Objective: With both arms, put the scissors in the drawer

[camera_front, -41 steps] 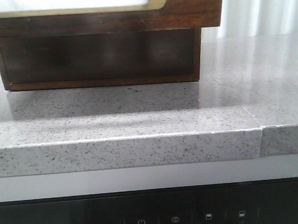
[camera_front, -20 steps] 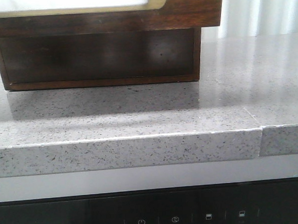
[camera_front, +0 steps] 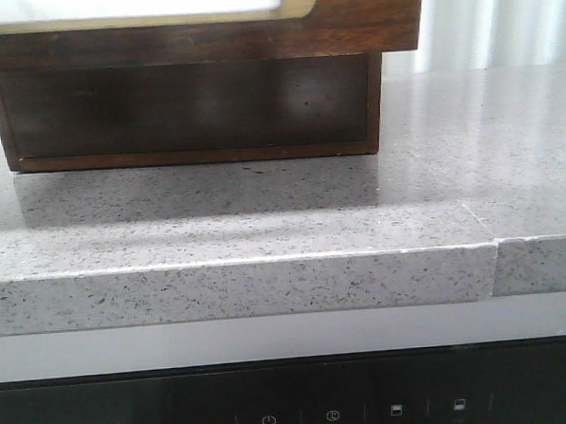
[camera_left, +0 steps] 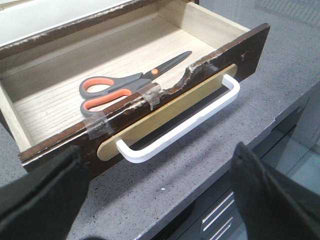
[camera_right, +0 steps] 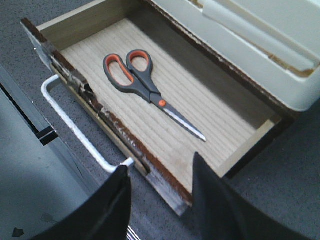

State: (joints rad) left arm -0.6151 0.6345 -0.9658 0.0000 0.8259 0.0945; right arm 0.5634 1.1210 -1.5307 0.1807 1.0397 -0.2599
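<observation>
Front view shows nothing altered across the last second: the dark wooden cabinet (camera_front: 187, 94) sits on the speckled grey countertop (camera_front: 265, 232) exactly as before, and neither arm enters that view. Both wrist views carry the real news: the scissors (camera_left: 127, 85) already lie flat on the pale wooden floor of the open drawer (camera_left: 60, 107), closed blades pointing toward one end, orange-lined loops toward the other, touching neither wall. From this I judge the placing is done and what remains is to push the drawer shut. The left gripper (camera_left: 155, 197) hangs above the counter in front of the white drawer handle (camera_left: 182, 122), fingers spread wide and holding nothing. The right gripper (camera_right: 160, 197) hovers over the drawer's front corner, its fingers parted and likewise empty. Clear tape patches (camera_left: 150, 95) sit on the chipped front edge of the drawer. A cream-coloured box (camera_right: 250, 45) rests on top of the cabinet. Nothing blocks the drawer's travel that I can see.
</observation>
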